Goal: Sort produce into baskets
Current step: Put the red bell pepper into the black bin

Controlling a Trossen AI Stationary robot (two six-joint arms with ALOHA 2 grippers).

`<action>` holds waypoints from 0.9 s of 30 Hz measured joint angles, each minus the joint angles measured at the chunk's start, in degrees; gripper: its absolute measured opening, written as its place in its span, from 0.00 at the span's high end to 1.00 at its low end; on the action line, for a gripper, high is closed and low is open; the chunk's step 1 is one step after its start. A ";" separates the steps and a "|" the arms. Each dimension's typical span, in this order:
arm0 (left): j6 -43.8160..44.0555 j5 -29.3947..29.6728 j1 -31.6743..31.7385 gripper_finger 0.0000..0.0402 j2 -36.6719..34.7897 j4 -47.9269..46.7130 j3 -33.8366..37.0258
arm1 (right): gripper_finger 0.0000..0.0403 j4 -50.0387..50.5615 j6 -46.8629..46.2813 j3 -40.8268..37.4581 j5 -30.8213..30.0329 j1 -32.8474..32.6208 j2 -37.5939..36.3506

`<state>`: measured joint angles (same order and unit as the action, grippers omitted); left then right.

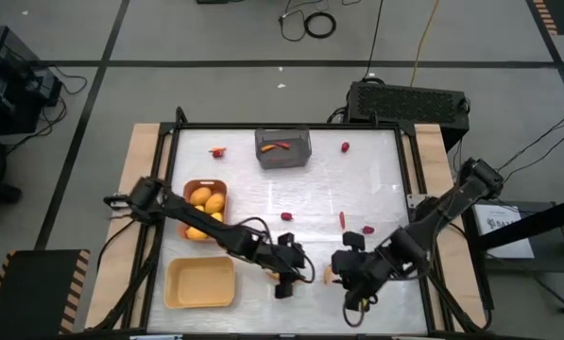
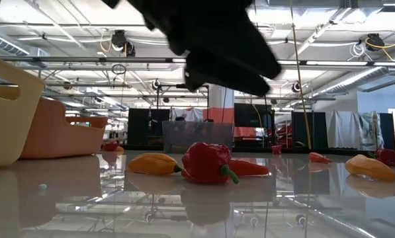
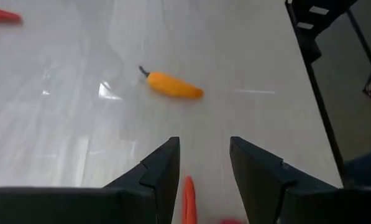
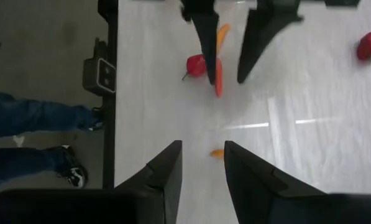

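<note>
My left gripper point(image 1: 296, 272) is open low over the table's near middle. Its fingers point(image 3: 166, 162) stand on either side of a thin orange-red stick point(image 3: 189, 198), which also shows in the right wrist view point(image 4: 218, 76). A red pepper-like piece point(image 4: 196, 65) and a yellow-orange fruit point(image 2: 154, 163) lie right beside the stick. My right gripper point(image 4: 202, 149) is open and faces the left one, with a small orange piece point(image 4: 217, 152) on the table just ahead of its fingertips. The orange-brown tray point(image 1: 189, 189) holds several yellow-orange fruits. The grey bin point(image 1: 282, 159) holds an orange-red stick.
The pale yellow tray point(image 1: 176, 283) sits at the near left. Loose red pieces lie around the table's middle point(image 1: 286, 215), right of middle point(image 1: 366, 229) and far side point(image 1: 345, 146). An orange fruit point(image 3: 173, 85) lies ahead of my left gripper. A person's legs point(image 4: 30, 118) stand beyond the table's near edge.
</note>
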<state>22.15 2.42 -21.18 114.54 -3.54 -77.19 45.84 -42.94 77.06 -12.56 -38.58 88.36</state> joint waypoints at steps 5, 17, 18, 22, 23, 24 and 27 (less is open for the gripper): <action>-0.02 -0.24 -0.69 0.63 4.76 -0.62 -3.13 | 0.75 -0.01 -2.60 0.00 -1.98 -2.85 0.01; 1.48 0.95 -2.23 0.63 5.40 -6.41 -3.21 | 0.79 0.21 -4.57 0.00 -6.53 -4.23 0.01; 1.46 1.39 -2.36 0.63 5.40 -6.45 -3.21 | 0.79 0.25 -4.53 0.00 -7.13 -4.23 0.01; 1.46 3.44 -2.76 0.63 5.40 -6.22 -3.21 | 0.80 0.23 -4.43 0.00 -8.36 -3.88 0.01; 1.48 4.07 -2.85 0.63 5.40 -6.26 -3.21 | 0.80 0.16 -4.43 0.00 -8.39 -3.88 0.01; 1.47 4.67 -2.85 0.63 5.67 -6.07 -3.21 | 0.80 0.16 -4.43 0.00 -8.41 -3.88 0.01; 1.54 4.77 -2.85 0.63 6.28 -6.03 -3.14 | 0.81 0.09 -4.43 0.00 -8.41 -3.75 0.01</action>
<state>23.69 7.19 -24.03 120.82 -9.57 -80.33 45.92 -47.37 77.06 -20.97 -42.33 88.38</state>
